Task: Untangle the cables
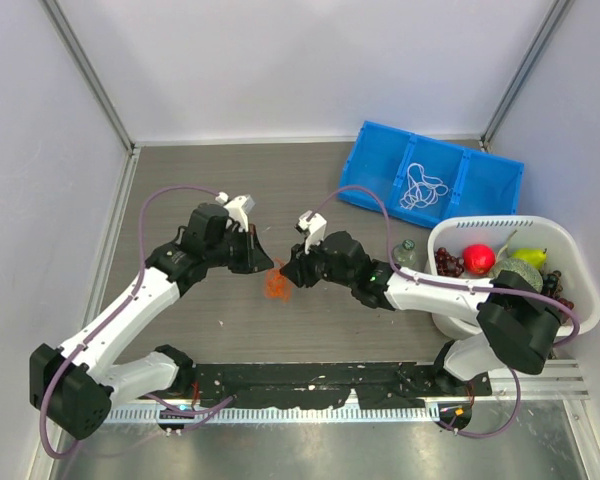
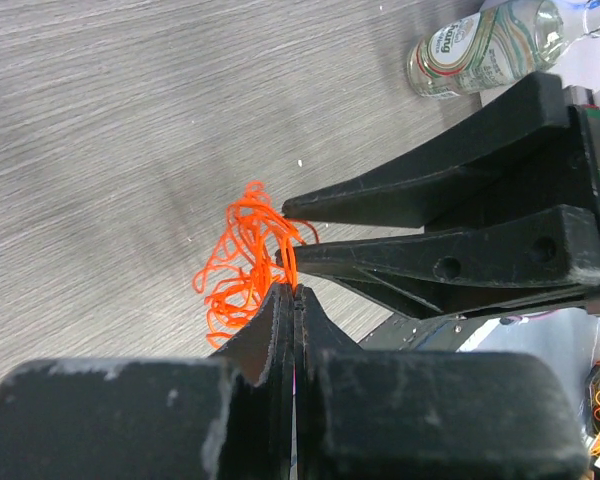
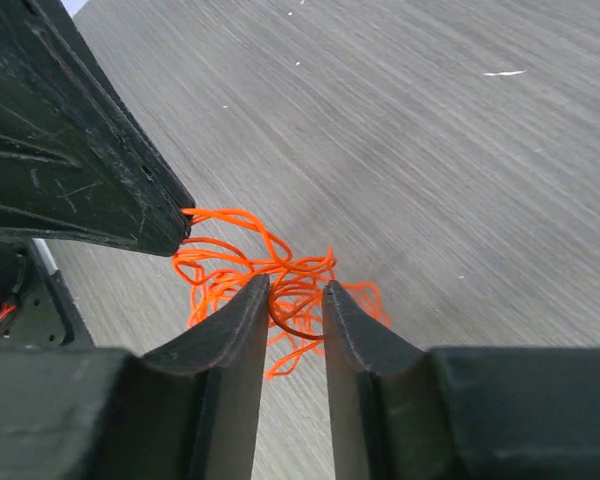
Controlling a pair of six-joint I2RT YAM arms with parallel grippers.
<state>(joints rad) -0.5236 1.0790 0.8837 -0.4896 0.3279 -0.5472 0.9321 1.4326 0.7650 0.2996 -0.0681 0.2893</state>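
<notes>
Top external view: the orange cables [image 1: 276, 285] hang as one small tangled clump above the grey wooden table [image 1: 200, 190], near its middle. Both arms reach to it. The left gripper [image 1: 268, 264] comes to the clump from 10 o'clock and the right gripper [image 1: 286, 272] from 3 o'clock. Their tips are just beside each other over the clump.

From the left wrist view, the left gripper [image 2: 293, 290] has its jaws pressed together, and one orange strand of the clump [image 2: 242, 255] is pinched between the tips. The right gripper [image 2: 285, 235] stands at 1 o'clock from these tips, with its fingers at the edge of the clump.

From the right wrist view, the right gripper [image 3: 295, 292] has its jaws apart with a clear gap. Loops of the orange cables [image 3: 280, 270] lie in and under this gap. I cannot tell if the fingers touch them. The tip of the left gripper [image 3: 175, 238] is at 10 o'clock, and strands run into it.

Well apart from the clump, at 1 o'clock, a blue bin [image 1: 380, 165] has three compartments, and a white cable [image 1: 424, 188] lies coiled in the middle one. At 3 o'clock a white basket [image 1: 490, 222] holds a red apple [image 1: 479, 258], dark grapes [image 1: 447, 262] and a yellow fruit [image 1: 533, 257]. A clear bottle [image 1: 406, 252] is just beside the basket.
</notes>
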